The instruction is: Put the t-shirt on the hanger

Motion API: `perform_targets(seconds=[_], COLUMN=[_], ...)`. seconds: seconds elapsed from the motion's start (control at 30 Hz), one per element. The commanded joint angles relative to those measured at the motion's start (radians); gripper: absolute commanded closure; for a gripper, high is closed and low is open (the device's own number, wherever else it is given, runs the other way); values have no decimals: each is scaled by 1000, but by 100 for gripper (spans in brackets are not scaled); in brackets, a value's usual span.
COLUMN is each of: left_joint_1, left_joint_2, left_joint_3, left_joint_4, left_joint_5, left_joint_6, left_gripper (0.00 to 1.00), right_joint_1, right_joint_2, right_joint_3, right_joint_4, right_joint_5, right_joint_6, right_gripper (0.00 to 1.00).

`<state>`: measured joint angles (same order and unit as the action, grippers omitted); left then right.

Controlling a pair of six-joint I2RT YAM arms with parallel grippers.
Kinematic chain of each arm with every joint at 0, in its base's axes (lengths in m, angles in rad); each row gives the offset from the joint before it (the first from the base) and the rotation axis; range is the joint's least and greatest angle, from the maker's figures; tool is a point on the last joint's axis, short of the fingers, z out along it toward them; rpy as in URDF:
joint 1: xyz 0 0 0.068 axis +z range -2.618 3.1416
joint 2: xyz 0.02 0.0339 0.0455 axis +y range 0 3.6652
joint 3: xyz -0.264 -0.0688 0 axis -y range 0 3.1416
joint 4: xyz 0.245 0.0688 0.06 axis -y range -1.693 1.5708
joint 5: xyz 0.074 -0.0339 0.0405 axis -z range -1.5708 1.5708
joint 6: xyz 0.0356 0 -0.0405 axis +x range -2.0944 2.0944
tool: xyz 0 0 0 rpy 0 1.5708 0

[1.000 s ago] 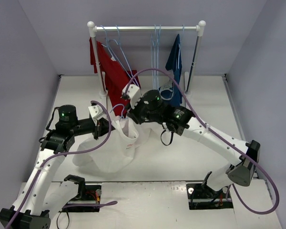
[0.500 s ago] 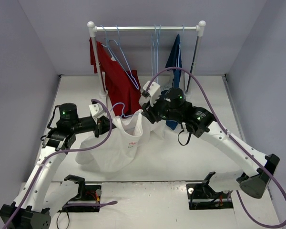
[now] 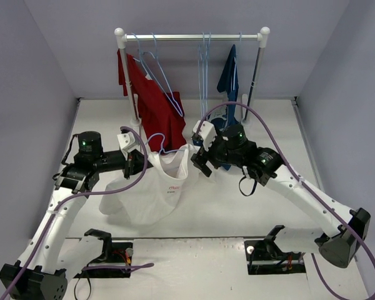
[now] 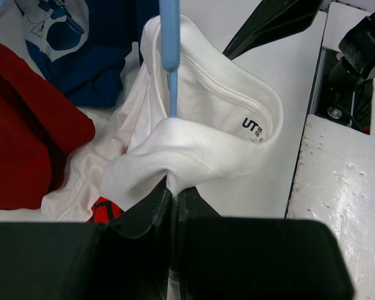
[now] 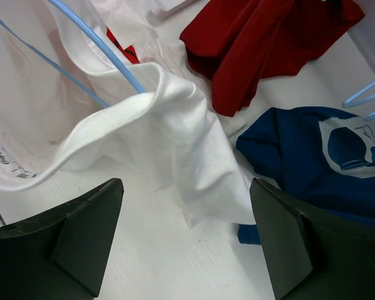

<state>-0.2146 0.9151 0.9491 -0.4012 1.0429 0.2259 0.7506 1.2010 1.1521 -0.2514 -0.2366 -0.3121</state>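
The white t-shirt (image 3: 149, 195) hangs between my two arms, its red logo facing the camera and its hem slumped on the table. A pale-blue hanger (image 3: 157, 139) is threaded through the neck opening, and its hook sticks up above the collar. My left gripper (image 3: 139, 164) is shut on a fold of the t-shirt (image 4: 194, 134) at the shoulder, just below the hanger (image 4: 170, 44). My right gripper (image 3: 200, 160) stands open at the other shoulder. Nothing is between its fingertips (image 5: 81, 240). That shoulder of the t-shirt (image 5: 169, 134) drapes over the hanger's arm (image 5: 103, 47).
A clothes rack (image 3: 194, 37) stands at the back of the table. A red shirt (image 3: 151, 100), a navy-blue shirt (image 3: 230, 78) and spare pale-blue hangers (image 3: 204, 62) hang from it. Both shirts' hems reach the table just beyond my right gripper (image 5: 184, 219).
My right gripper has opened and let go of the t-shirt, and its arm has swung right. The shirt's right shoulder now rests on the hanger. My left gripper has stayed shut.
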Motion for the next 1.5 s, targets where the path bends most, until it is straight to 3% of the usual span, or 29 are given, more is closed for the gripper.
perform_targets(seconds=[0.0,0.2,0.4,0.73,1.27,1.47], left_joint_1=[7,7,6,6,6,6], left_joint_2=[-13,0,16,51,60,51], left_joint_3=[77,94,118,168,227,231], left_joint_4=[19,-16,-51,-129,-178,-182], left_joint_5=[70,113,151,181,187,189], left_joint_6=[37,50,72,119,167,181], left_gripper=[100,100,100,100,100,100], right_joint_1=[0,0,-3,-4,-4,-4], right_joint_2=[35,76,82,75,68,64], right_joint_3=[40,78,95,117,130,119], right_joint_4=[50,50,50,43,42,41], right_joint_5=[-12,-13,-55,-266,-382,-412], right_joint_6=[-75,-128,-153,-137,-112,-111], right_gripper=[19,22,42,91,82,86])
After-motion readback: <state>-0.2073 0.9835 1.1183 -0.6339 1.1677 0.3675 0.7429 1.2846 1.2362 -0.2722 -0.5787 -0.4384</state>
